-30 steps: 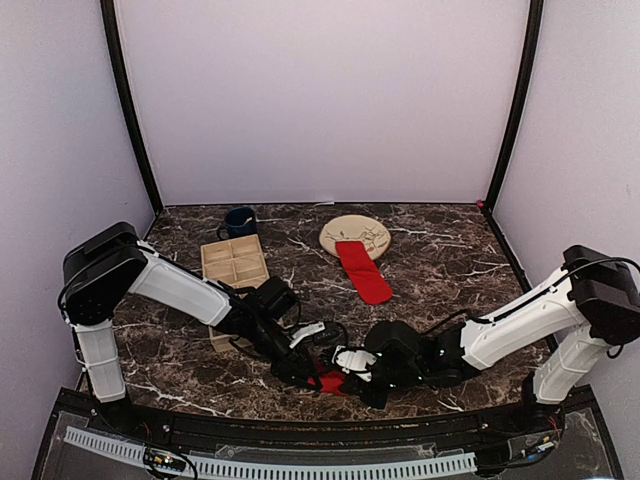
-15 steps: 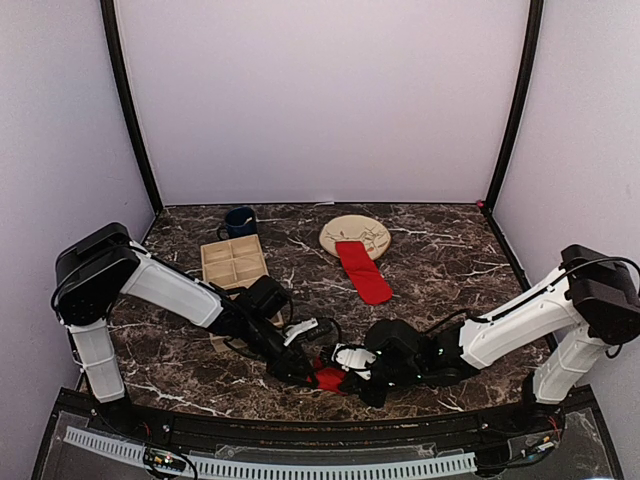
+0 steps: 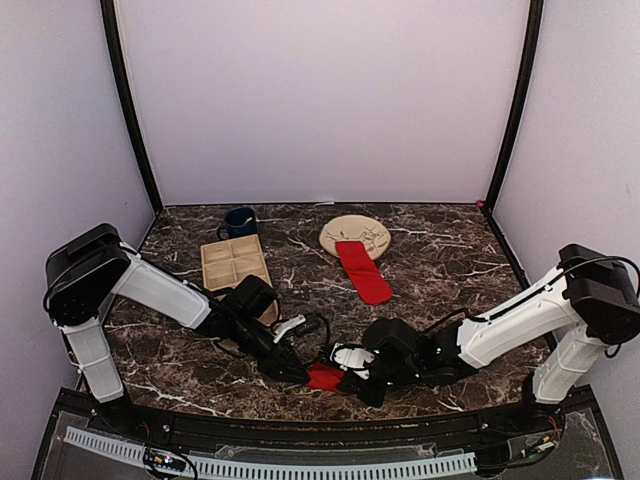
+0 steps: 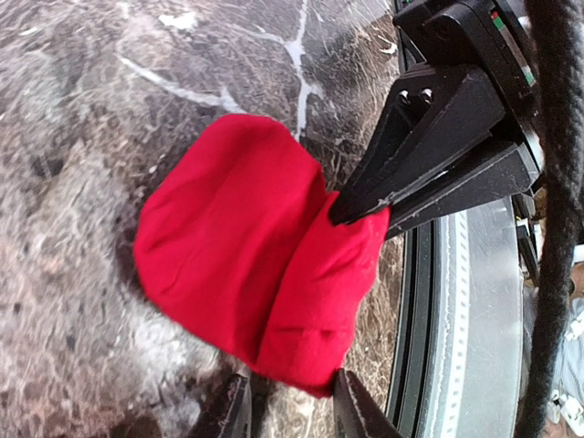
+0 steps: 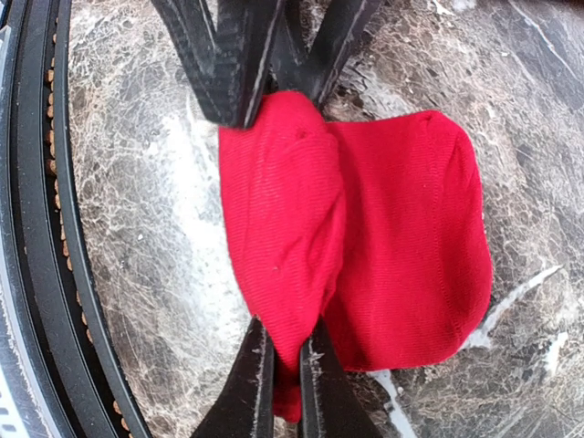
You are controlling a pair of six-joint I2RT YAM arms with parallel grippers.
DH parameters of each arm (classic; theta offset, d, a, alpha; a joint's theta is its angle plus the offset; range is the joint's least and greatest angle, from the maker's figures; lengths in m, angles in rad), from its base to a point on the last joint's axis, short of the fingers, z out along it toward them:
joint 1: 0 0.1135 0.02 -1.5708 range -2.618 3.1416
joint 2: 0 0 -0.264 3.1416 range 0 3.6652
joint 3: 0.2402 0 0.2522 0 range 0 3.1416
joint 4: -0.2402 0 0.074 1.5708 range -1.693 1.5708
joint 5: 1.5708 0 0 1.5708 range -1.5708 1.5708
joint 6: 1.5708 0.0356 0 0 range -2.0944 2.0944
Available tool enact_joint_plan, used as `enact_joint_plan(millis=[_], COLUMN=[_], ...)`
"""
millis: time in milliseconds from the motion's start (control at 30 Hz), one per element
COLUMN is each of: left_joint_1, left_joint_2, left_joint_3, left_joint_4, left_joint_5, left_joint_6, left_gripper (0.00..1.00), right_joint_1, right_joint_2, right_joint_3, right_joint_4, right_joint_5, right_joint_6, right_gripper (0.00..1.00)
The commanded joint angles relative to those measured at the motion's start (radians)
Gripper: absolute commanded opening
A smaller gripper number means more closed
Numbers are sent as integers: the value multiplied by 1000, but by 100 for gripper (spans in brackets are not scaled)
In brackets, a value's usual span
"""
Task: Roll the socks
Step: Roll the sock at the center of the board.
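Right gripper [image 5: 285, 339] is pinching the folded red sock [image 5: 392, 237] (at its crease); left gripper [image 4: 290, 397], slightly spread, is straddling it.

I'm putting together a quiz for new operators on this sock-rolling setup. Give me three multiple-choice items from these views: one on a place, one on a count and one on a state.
1. Where does the flat sock lie?
A. In the wooden tray.
B. One end on the beige plate, the rest on the table.
C. Draped over the mug.

2. How many red socks are in view?
A. One.
B. Three.
C. Two.

3. How is the right pincer?
A. Shut on the folded sock.
B. Wide open above the plate.
C. Out of every view.

Key:
1 B: the top view shows the flat sock overlapping the plate's near rim and running onto the marble.
2 C: there is the flat sock, plus the folded one between the two arms.
3 A: the right wrist view shows its fingers pressed together on the fold.
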State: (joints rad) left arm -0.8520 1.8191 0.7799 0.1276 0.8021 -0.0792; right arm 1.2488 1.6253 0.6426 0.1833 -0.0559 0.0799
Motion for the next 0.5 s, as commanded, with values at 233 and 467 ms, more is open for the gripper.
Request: enact_joint_plan(millis=[233, 467], left_joint_1=[14, 14], left_joint_2=[-79, -168], left_joint_3=[-97, -176], left_joint_4=[38, 153], left_joint_5=[-114, -207], left_joint_6=[-61, -86], left_gripper=[42, 44], right_joint_1=[-11, -35], right_joint_2=[47, 69], right_joint_3=[33, 56], right_joint_4=[-69, -90], right_joint_5=[-35, -86], right_joint_6=[-2, 5], right_gripper=[0, 0])
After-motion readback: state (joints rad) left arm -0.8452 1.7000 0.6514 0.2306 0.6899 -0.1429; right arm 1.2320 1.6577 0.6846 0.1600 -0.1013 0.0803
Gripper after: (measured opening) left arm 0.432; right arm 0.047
